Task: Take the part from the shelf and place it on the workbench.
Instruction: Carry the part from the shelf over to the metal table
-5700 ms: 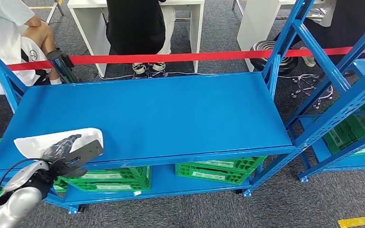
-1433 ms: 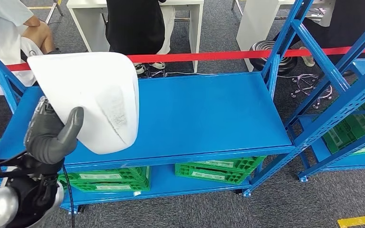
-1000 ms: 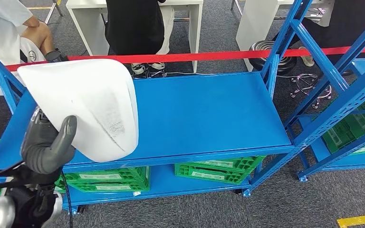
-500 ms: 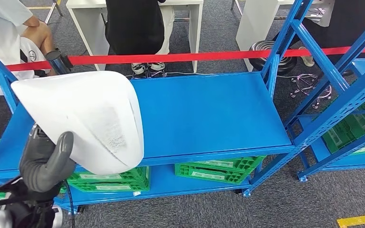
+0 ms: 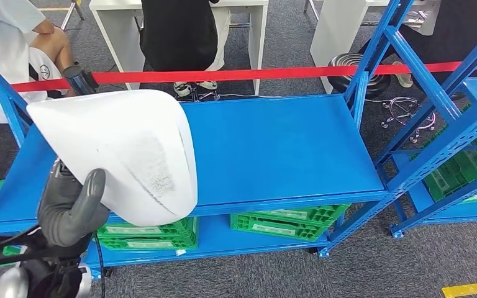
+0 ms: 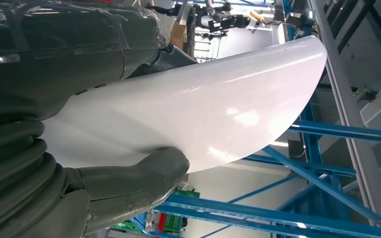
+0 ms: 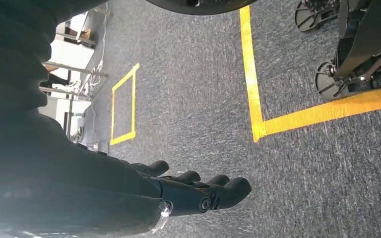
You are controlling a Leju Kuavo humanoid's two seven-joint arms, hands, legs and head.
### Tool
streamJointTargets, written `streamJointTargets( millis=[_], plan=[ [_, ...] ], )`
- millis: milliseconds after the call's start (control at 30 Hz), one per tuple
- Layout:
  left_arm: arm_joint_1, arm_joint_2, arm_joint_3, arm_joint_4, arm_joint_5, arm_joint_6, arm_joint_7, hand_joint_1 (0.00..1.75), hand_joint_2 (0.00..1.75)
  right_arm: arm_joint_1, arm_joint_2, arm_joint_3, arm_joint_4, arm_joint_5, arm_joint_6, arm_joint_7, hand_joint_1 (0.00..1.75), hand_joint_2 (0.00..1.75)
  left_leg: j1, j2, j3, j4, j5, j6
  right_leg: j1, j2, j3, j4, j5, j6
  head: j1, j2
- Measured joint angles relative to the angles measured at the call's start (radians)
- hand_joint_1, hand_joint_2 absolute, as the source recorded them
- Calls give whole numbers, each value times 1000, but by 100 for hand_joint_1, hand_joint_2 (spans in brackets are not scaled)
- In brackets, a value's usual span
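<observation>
I see the blue shelf (image 5: 273, 149) spanning the head view, with green crates (image 5: 289, 222) on its lower level. The white curved part (image 5: 130, 149) is raised above the shelf's left end, clear of its surface. My left hand (image 5: 68, 208) grips the part, thumb pressed against its face. My right hand (image 7: 198, 193) hangs over grey carpet, fingers extended side by side, holding nothing.
</observation>
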Motion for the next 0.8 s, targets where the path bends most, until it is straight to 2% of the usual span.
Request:
streamJointTargets(
  millis=[100,133,200,267,300,333,367,433,467,500,567,633,667,700,767,800],
  plan=[
    [-7,-2,-3,4,1,-3,0,175,175,0,-1,0,0,-1,-2,0,0,175,1,1,0,-8,9,12,-2,0,2,-8,4,11,0,0],
    [-9,-4,-3,5,1,-3,0,175,175,-1,-2,0,0,-2,-2,0,0,175,4,1,2,-16,14,17,-1,-2,-2,1,-4,13,0,0],
    [-13,-8,-4,6,1,-4,0,175,175,0,-4,0,0,-3,-3,0,0,175,9,4,8,-27,22,26,1,-5,-36,79,-50,15,4,0],
    [-14,-12,-6,10,2,-6,0,175,175,1,-6,0,0,-4,-3,0,0,175,8,3,10,-28,24,29,3,-7,-97,212,-109,16,9,0],
    [-14,-14,-7,13,3,-6,0,175,175,1,-7,0,0,-5,-3,0,0,175,6,2,11,-28,24,29,3,-7,-118,256,-120,15,10,0],
    [-14,-16,-8,16,4,-7,0,175,175,2,-8,0,0,-5,-3,0,0,175,5,0,12,-28,23,28,4,-7,-123,266,-112,12,10,0],
    [-14,-18,-9,19,6,-8,0,175,175,1,-9,0,0,-5,-2,0,0,175,5,-2,15,-28,22,27,5,-7,-109,235,-84,8,11,0],
    [-15,-20,-12,23,9,-8,0,175,175,0,-13,0,0,-5,-2,0,0,175,3,-4,22,-28,16,21,9,-8,-46,104,-15,-6,11,0],
    [-15,-21,-12,25,11,-8,0,175,175,-2,-14,0,0,-5,-2,0,0,175,3,-6,22,-26,14,17,12,-8,-19,47,6,-13,11,0],
    [-16,-22,-14,27,13,-8,0,175,175,-3,-16,0,0,-4,-1,0,0,175,2,-6,21,-25,12,11,15,-7,-4,12,14,-19,11,0],
    [-18,-23,-16,30,16,-8,1,175,175,-4,-17,0,0,-2,-1,0,0,175,3,-5,17,-26,13,-2,20,-4,-1,-3,10,-27,9,0],
    [-19,-24,-18,32,18,-8,1,175,175,-4,-19,0,0,1,-1,2,0,175,6,2,15,-22,2,-13,17,-3,0,-13,15,-37,6,0],
    [-21,-24,-19,32,18,-8,1,175,175,-4,-20,0,0,2,-1,2,0,175,6,6,6,-1,-18,-18,15,-4,0,-19,19,-44,4,0],
    [-22,-24,-19,33,19,-8,1,175,175,-5,-21,0,0,2,-1,3,0,175,8,11,-12,43,-50,-22,13,-5,0,-23,23,-48,0,0],
    [-24,-24,-21,37,20,-8,1,175,175,-5,-23,0,0,3,0,3,0,175,9,16,-68,173,-120,-28,15,-6,-4,-24,27,-52,-7,0],
    [-24,-25,-22,39,21,-8,1,175,175,-4,-23,0,0,3,0,3,0,175,9,16,-90,227,-139,-31,15,-7,-7,-23,28,-52,-9,0]
  ],
)
